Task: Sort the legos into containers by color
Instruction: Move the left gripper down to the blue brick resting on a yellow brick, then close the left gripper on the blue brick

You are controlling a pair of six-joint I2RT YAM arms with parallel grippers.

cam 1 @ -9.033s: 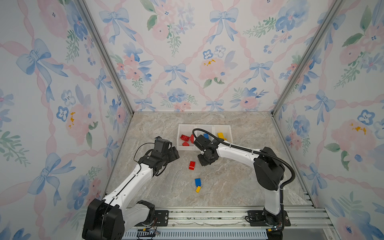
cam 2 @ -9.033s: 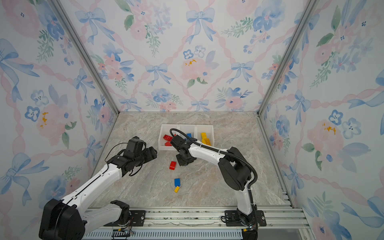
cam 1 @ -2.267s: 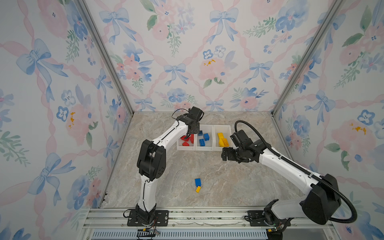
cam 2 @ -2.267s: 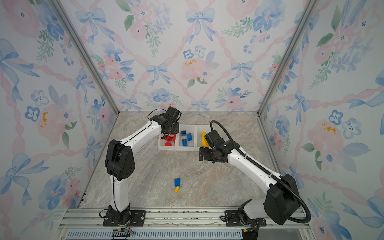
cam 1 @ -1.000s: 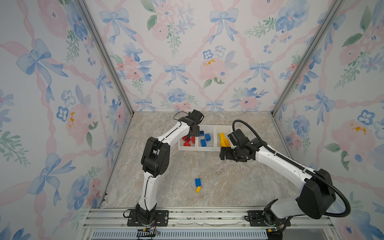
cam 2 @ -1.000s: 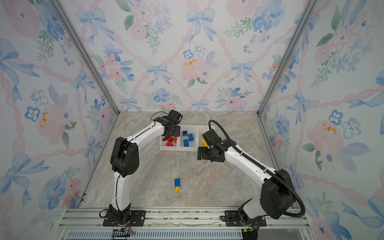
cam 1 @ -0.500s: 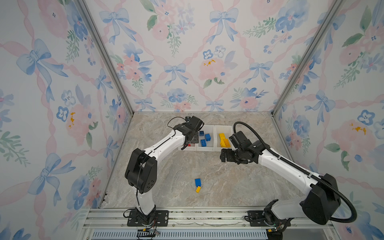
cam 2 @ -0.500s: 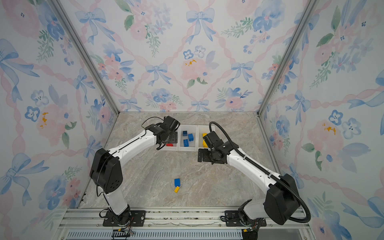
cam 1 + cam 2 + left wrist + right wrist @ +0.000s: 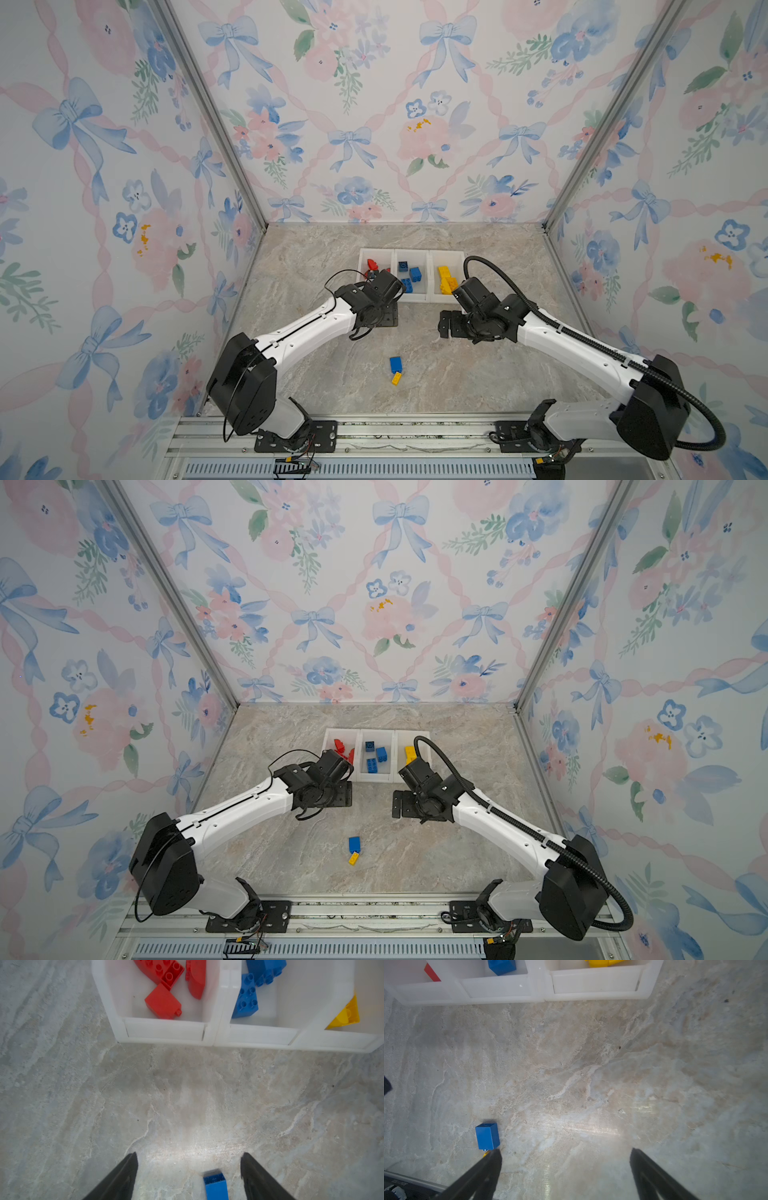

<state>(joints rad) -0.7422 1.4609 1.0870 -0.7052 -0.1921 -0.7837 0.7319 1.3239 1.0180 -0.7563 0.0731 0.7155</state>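
The containers (image 9: 419,300) are three joined white bins at the back of the table. Red legos (image 9: 371,264) lie in the left bin, blue legos (image 9: 409,274) in the middle one, and yellow legos (image 9: 446,279) in the right one. A loose blue brick (image 9: 396,363) and a small yellow brick (image 9: 396,378) lie on the table in front. My left gripper (image 9: 384,318) hangs open just in front of the red bin. In the left wrist view the blue brick (image 9: 215,1185) shows between its fingers, far below. My right gripper (image 9: 451,326) is open and empty in front of the yellow bin.
The marble tabletop (image 9: 478,374) is walled by flowered panels on three sides. A metal rail (image 9: 374,432) with both arm bases runs along the front edge. In the right wrist view the blue brick (image 9: 487,1136) lies beside one fingertip (image 9: 495,1156).
My left gripper has drawn back from over the red bin to the table in front of it, staying open. The right gripper has risen, moved to the right and opened.
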